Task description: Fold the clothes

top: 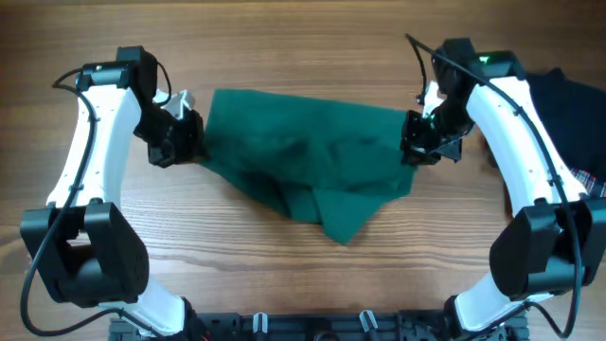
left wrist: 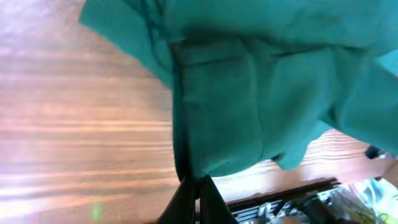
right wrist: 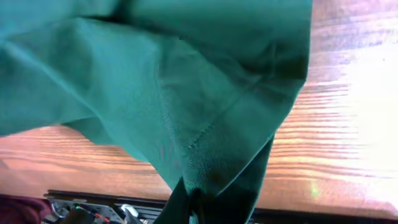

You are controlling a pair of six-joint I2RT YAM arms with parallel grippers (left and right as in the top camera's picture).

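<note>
Tension is the whole game here, I reckon. The green shirt (top: 303, 156) hangs between my two grippers, one side edge in each. Its middle sags, and a bunched flap droops onto the table (top: 303, 47) on the side nearer the arm bases. The left gripper (top: 189, 140) is clamped on its edge, and the right gripper (top: 414, 147) is pinched on the opposite one. Both wrist views show fabric fanning straight out from closed fingertips.

To do this step well, I'd ease the two apart evenly at matching height, just enough to take out the sag without yanking cloth from those thin pinches. Then lay it flat before any fold. The black garment (top: 568, 95) sits just outboard of the right arm, so I'd avoid swinging wide that way.
</note>
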